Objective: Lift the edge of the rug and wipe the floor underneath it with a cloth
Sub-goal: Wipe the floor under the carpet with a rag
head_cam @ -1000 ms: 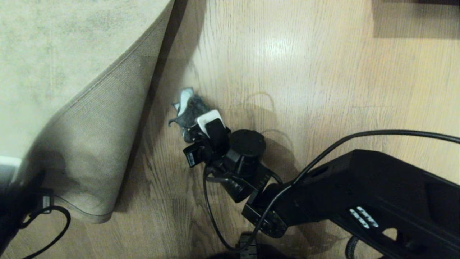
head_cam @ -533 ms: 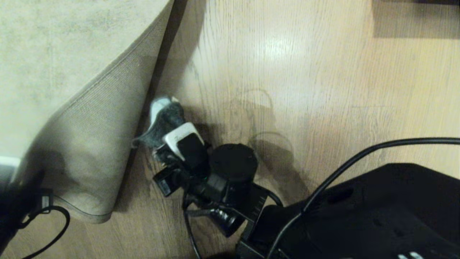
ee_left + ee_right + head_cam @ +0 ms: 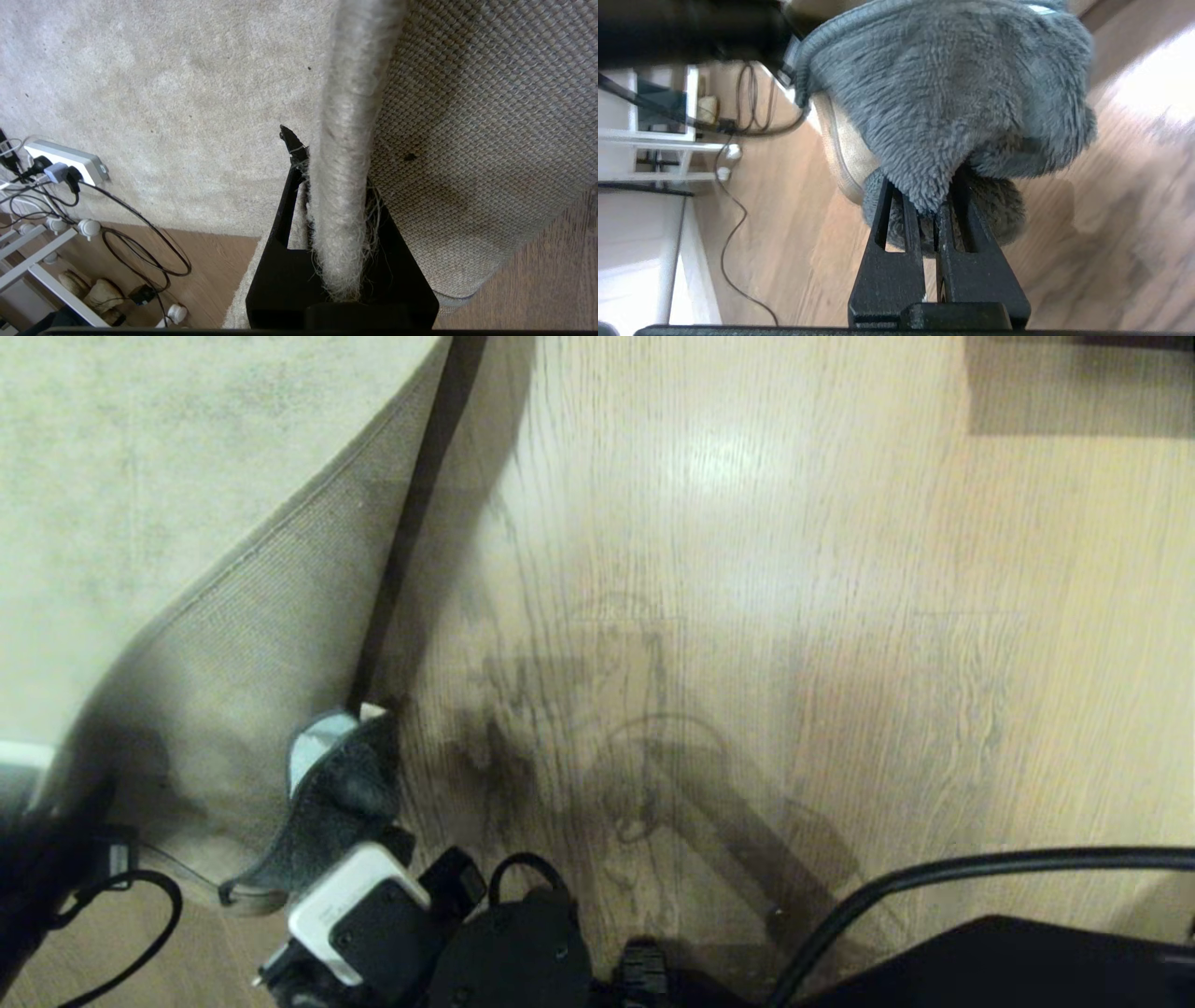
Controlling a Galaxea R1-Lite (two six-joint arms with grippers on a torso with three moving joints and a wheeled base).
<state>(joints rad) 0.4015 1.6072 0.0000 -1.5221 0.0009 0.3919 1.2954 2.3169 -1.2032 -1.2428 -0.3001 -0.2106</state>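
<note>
The rug edge is folded up, with its tan backing facing the bare floor. My left gripper is shut on the rug's border and holds the corner up. The right gripper is at the lower left of the head view, shut on the cloth. That dark grey cloth hangs above the floor right beside the raised rug corner. In the right wrist view the fluffy cloth bulges over the gripper and hides its fingertips.
A white power strip with plugs and black cables lies on the rug past its far border, by a white rack. A dark piece of furniture stands at the far right. The right arm's cable crosses the floor.
My right gripper has lifted and carried the cloth, nearer to me and to the left, up to the raised rug corner. The rug and the left gripper have stayed still.
</note>
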